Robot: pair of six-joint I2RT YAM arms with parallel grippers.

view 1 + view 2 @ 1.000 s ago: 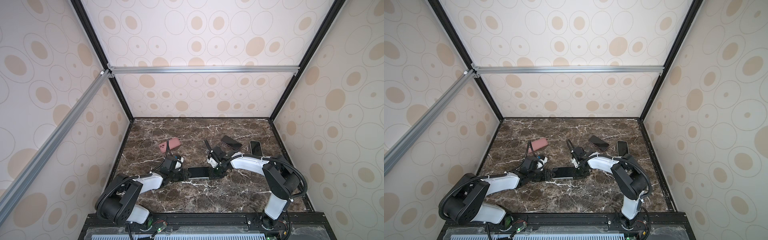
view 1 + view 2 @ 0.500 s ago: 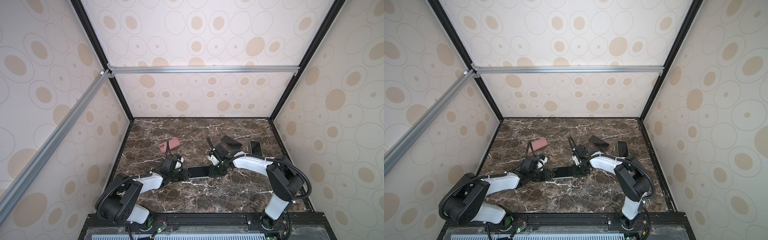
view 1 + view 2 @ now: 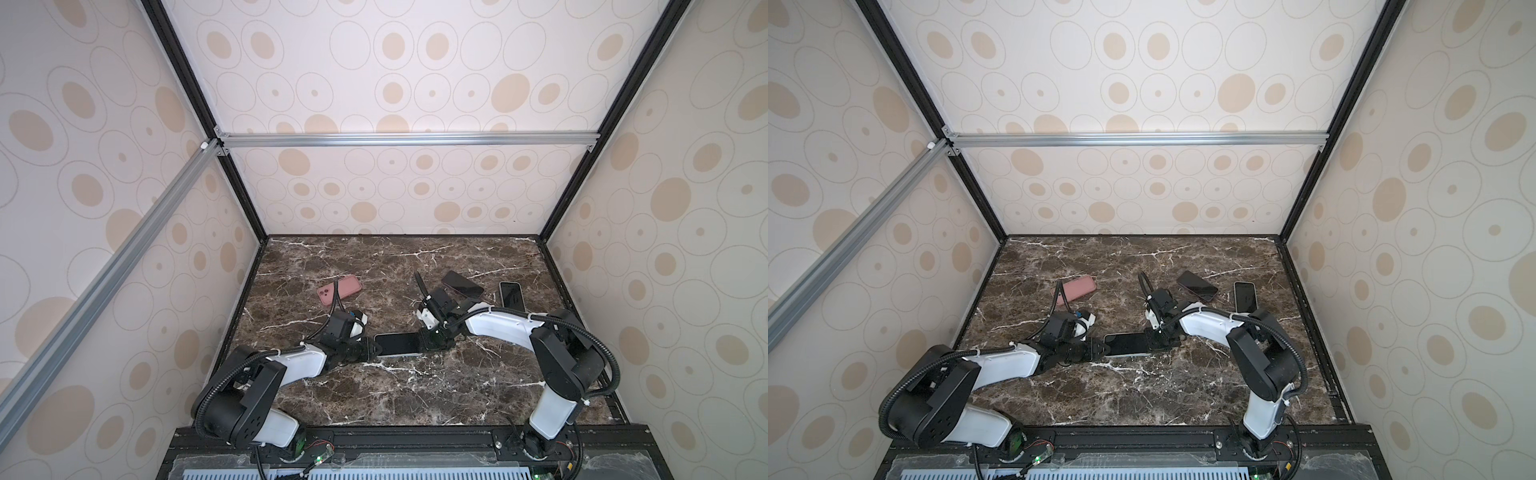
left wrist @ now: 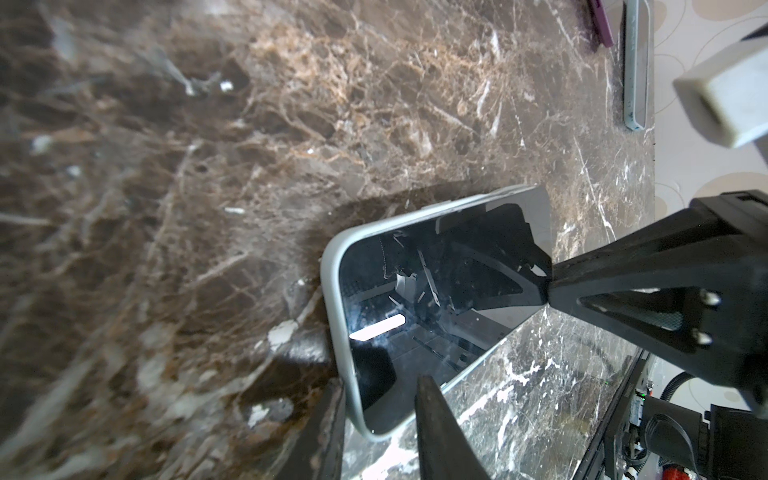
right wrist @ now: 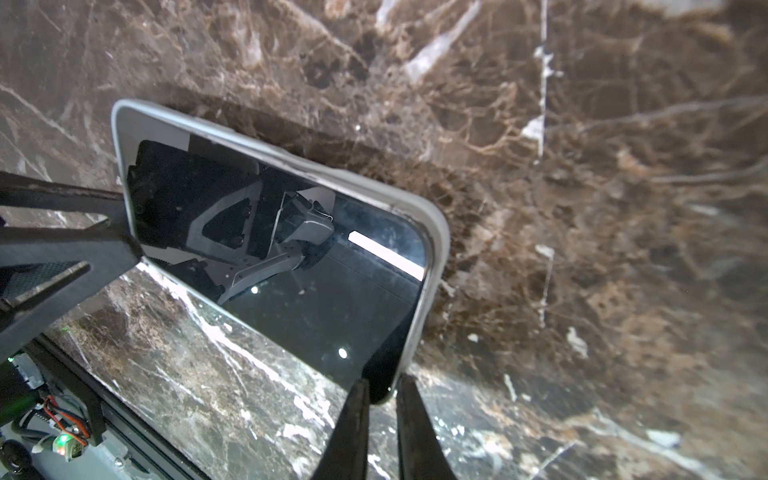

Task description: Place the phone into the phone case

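A black-screened phone sits inside a pale grey phone case whose rim runs round it. It lies crosswise at mid-table with a shadow under it. My left gripper holds its left end, one finger outside the rim and the other over the screen. At the right end, my right gripper pinches a corner between nearly closed fingers.
A pink case lies at the back left. A dark phone and a pale-edged phone lie at the back right, behind the right arm. Patterned walls close in the marble table on three sides.
The right jaws have narrowed onto the phone's right end and the right wrist has shifted slightly. The phone and the left gripper have hardly moved.
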